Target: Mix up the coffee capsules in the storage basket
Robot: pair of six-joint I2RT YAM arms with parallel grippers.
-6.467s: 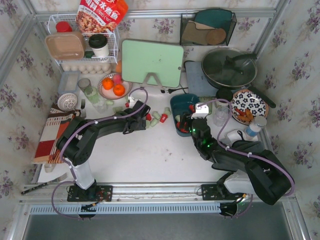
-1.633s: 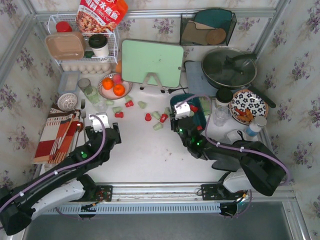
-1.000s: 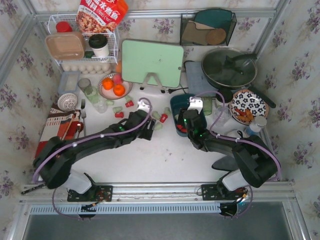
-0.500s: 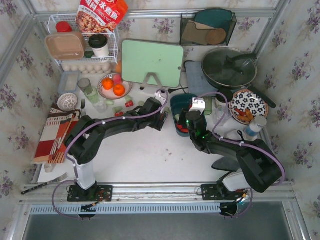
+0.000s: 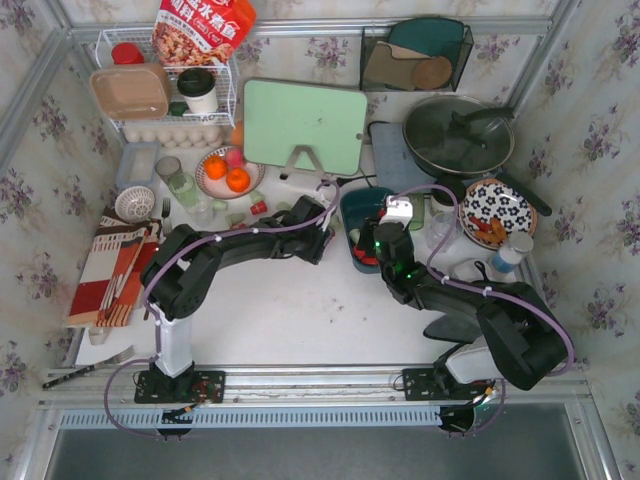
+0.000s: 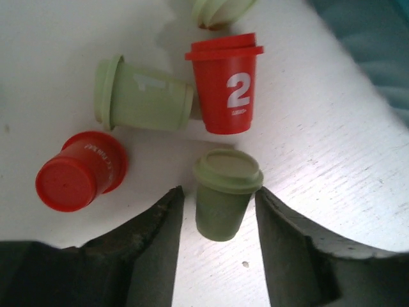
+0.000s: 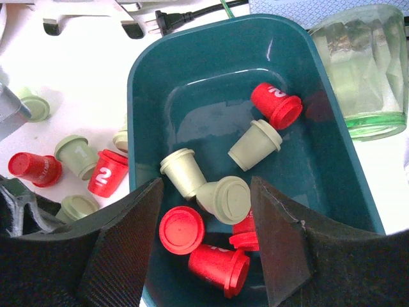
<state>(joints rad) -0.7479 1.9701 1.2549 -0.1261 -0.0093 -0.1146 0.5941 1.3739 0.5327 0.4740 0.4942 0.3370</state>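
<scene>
Left gripper [image 6: 218,199] low, spread astride green capsule [image 6: 225,192]; right gripper [image 7: 206,185] above basket [image 7: 211,77]

The left gripper [image 5: 320,240] is hanging wide apart at centre frame — the right gripper [image 5: 368,248], just right of it, is gaping too.

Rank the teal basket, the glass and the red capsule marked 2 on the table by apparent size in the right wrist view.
Largest: the storage basket.
Next: the glass, though the frame edge cuts it off.
Smallest: the red capsule marked 2.
</scene>
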